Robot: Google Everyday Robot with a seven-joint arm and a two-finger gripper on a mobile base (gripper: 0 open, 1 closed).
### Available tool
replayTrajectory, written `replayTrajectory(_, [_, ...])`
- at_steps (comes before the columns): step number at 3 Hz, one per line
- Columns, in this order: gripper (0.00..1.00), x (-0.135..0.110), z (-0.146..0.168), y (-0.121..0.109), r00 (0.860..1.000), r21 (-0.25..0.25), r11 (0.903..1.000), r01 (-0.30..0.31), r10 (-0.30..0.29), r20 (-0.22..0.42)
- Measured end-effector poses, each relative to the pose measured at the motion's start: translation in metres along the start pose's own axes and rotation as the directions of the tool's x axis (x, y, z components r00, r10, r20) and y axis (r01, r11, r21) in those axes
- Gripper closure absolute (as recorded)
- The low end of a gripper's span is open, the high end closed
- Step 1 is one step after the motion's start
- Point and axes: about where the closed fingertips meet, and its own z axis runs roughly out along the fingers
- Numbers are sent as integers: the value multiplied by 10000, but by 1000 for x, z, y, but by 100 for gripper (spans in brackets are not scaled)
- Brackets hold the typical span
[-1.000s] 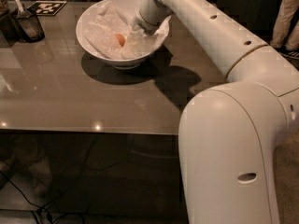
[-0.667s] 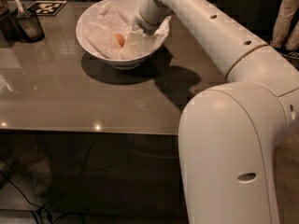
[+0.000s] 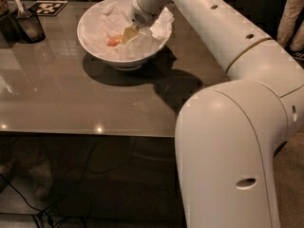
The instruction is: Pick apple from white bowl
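Note:
The white bowl (image 3: 95,45) stands on the table's far side, lined with crumpled white paper. An apple (image 3: 113,41), showing orange-red with a paler side, lies in the bowl just left of centre. My gripper (image 3: 128,33) reaches down into the bowl from the right, its tip right beside the apple's right side and partly covering it. I cannot tell whether it touches the apple. My white arm runs from the lower right across the table to the bowl.
A dark cup (image 3: 29,26) with a utensil in it stands at the far left. A black-and-white marker card (image 3: 50,7) lies behind it. The grey table's front edge (image 3: 95,136) runs across the middle. A person's legs (image 3: 290,18) show at far right.
My gripper has moved up and to the left inside the bowl, closer to the apple. The bowl has not moved.

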Motion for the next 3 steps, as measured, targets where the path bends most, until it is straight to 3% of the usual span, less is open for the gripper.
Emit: replayTrajectory(3, [100, -15, -26, -7, 9998, 351, 9993, 132, -128, -130])
